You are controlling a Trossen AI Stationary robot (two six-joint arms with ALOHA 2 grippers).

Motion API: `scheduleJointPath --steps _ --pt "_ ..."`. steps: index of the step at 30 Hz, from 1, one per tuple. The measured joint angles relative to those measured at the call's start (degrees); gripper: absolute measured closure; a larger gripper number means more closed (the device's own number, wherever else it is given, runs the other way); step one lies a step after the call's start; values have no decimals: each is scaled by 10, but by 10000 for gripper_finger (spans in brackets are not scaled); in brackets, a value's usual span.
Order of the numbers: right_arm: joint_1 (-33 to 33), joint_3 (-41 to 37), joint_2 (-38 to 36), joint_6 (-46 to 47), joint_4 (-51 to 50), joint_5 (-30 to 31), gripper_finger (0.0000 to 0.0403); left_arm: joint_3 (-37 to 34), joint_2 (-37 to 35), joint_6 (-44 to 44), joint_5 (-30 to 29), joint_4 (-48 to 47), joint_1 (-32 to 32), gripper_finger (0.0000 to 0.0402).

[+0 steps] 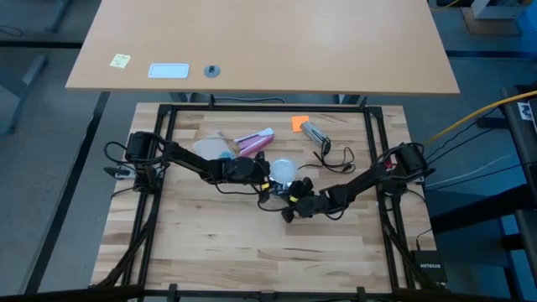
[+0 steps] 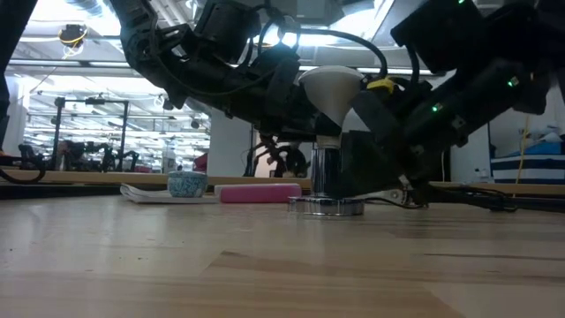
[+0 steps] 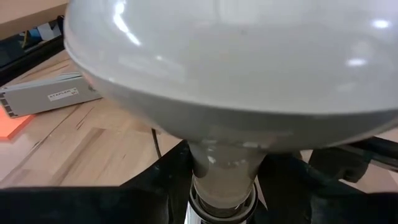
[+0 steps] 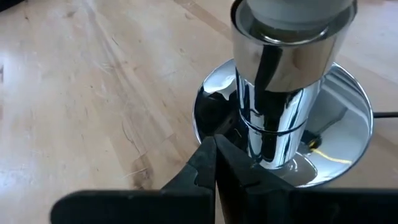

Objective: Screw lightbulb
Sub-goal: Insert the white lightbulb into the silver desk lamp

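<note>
At mid-table, the frosted-white lightbulb [image 1: 284, 170] stands upright in the chrome socket [image 4: 280, 118], its neck pinched by the left gripper [image 1: 267, 172]; the right gripper [image 4: 216, 158], fingers together and holding nothing, touches the socket's stem.

The lightbulb [image 2: 334, 88], a frosted-white globe tapering to a narrow neck, stands upright with its base down in the chrome socket [image 2: 327, 172], near the surface's [image 1: 252, 243] middle.

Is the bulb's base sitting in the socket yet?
Yes, the bulb stands upright with its base in the chrome socket.
</note>
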Motion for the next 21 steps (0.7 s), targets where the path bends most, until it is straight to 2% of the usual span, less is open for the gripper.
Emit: scheduleJointPath --steps 9,14,21 --pt "0 0 -2 0 -28 9 400 0 0 0 0 0 0 251" --pt "0 -1 -24 -14 -86 14 401 0 0 0 2 0 0 251" --pt "0 -2 -40 -30 -146 55 401 0 0 0 7 0 -4 251"
